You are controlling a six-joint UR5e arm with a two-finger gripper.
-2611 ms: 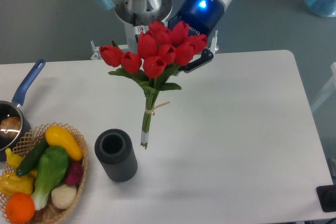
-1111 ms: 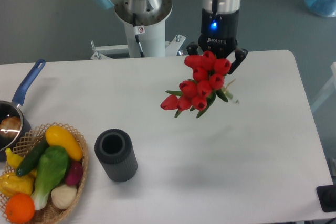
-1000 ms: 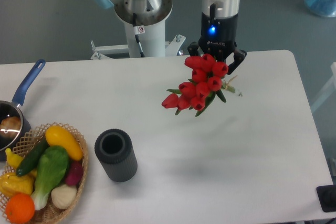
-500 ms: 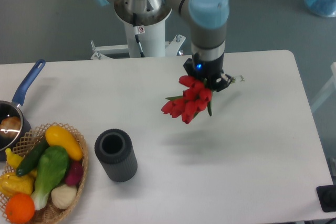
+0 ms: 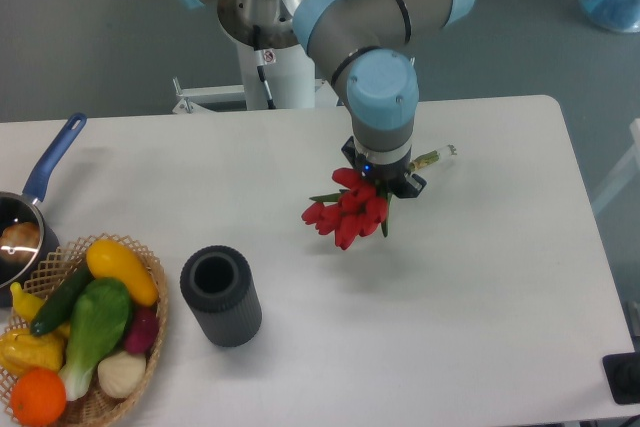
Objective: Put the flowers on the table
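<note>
Fingers [image 5: 412,187], mostly hidden under the UR5e wrist, grip the red tulip bunch [image 5: 345,213] near-horizontal, stems poking out right, low over the white table [image 5: 480,277], apparently so it can lie flat, w/ dark cylinder vase [image 5: 221,296] well apart.

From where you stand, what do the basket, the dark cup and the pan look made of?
The basket looks like woven wicker: tan strands cross along its rim. The cup seems a matte dark grey material with fine ribs round its wall, perhaps rubber or plastic; I cannot tell which. The pan looks like metal, since its inside shines, and its blue handle is smooth, probably plastic.
</note>
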